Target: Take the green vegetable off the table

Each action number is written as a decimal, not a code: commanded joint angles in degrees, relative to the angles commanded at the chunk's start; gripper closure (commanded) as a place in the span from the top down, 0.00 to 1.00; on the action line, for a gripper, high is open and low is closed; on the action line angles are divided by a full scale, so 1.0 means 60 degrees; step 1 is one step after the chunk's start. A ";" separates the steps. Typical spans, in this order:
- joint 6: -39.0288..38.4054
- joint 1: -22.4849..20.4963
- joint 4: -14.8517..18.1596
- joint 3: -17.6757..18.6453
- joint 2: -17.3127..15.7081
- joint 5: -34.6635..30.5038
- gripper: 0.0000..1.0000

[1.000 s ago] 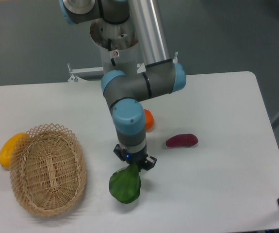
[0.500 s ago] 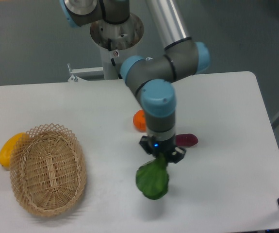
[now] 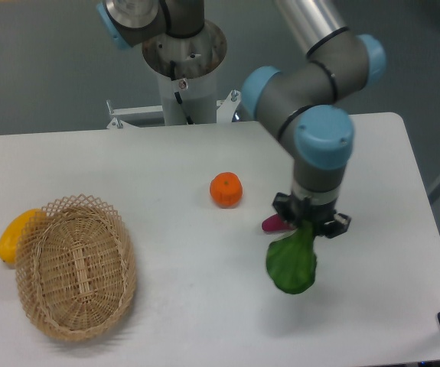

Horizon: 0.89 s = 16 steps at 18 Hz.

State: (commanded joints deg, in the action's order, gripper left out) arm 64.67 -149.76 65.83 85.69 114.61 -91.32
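The green vegetable (image 3: 291, 264) hangs leaf-down from my gripper (image 3: 308, 227), which is shut on its pale stem end. The broad dark-green leaf is lifted off the white table (image 3: 166, 160) and casts a shadow beneath it, right of centre. My arm reaches down from the upper right, with the wrist straight above the vegetable.
An orange (image 3: 226, 189) sits mid-table. A purple vegetable (image 3: 270, 224) lies just left of the gripper, partly hidden behind it. A wicker basket (image 3: 74, 266) stands at the front left, with a yellow fruit (image 3: 11, 234) against its left rim. The robot base (image 3: 183, 61) is at the back.
The arm has carried the green vegetable rightward across the table, from beside the basket to right of the orange, still gripped and off the surface. The purple vegetable is now partly covered.
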 joint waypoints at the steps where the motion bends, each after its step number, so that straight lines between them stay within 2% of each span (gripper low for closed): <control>1: 0.0147 -0.0045 -0.0029 0.0087 0.0029 0.0029 0.05; 10: 0.0178 -0.0470 -0.0014 -0.0146 -0.0044 0.0206 0.05; 16: 0.0163 -0.0499 0.0000 -0.0190 -0.0015 0.0279 0.07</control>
State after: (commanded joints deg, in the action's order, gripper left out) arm 65.65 -152.75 65.83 84.55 114.52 -89.65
